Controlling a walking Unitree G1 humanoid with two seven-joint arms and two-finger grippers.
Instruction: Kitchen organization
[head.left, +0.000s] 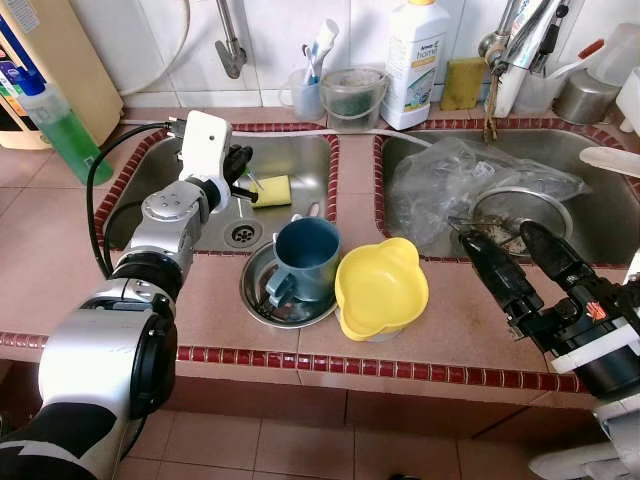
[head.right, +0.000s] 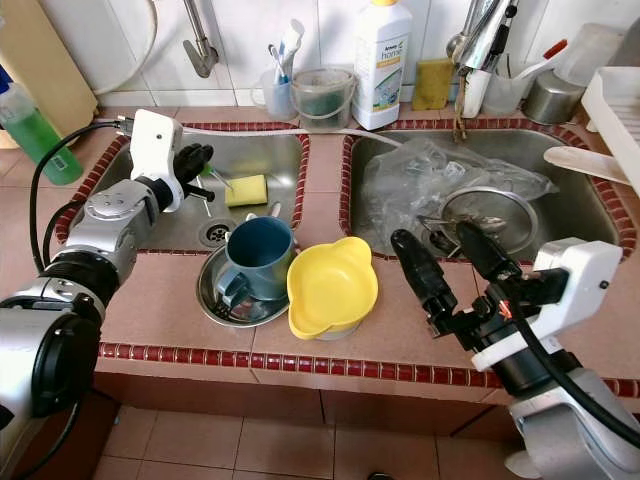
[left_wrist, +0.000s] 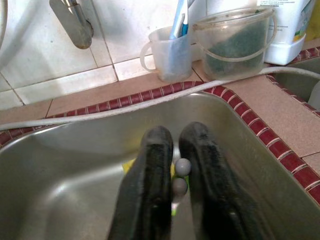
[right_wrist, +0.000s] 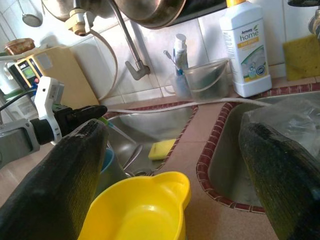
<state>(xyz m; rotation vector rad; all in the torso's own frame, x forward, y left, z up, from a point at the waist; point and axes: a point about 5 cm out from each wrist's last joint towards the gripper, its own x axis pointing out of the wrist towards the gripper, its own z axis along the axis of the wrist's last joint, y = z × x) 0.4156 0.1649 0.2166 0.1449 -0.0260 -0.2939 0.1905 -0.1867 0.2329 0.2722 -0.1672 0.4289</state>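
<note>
**Two claws over a double sink: left nearly closed, right spread wide**

Your left claw (head.left: 238, 165) reaches into the left sink basin (head.left: 290, 150), its two black fingers (left_wrist: 155, 165) drawn close together with a thin gap between them; you cannot tell whether they grip anything. Just beyond its tips lies a yellow sponge (head.left: 271, 190) on the basin floor, long axis running roughly left to right across the basin. Your right claw (head.right: 448, 252) hovers over the counter (head.left: 60, 270) at the near rim of the right sink basin (head.left: 610, 230), fingers spread wide apart and holding nothing, pointing up and away toward the basin. That basin holds a crumpled clear plastic bag (head.left: 450, 180) and a round metal strainer (head.left: 540, 205).

On the counter in front of the left basin, a blue mug (head.left: 305, 258) stands upright on a steel plate (head.left: 262, 300), its handle turned toward you. A yellow bowl (head.left: 378, 288) sits touching the mug's right side, opening upward.

Along the back ledge stand a cup with toothbrushes (head.left: 308, 90), a small clear bucket (head.left: 353, 95) and a white detergent bottle (head.left: 415, 60). A green bottle (head.left: 60, 130) leans at far left.
</note>
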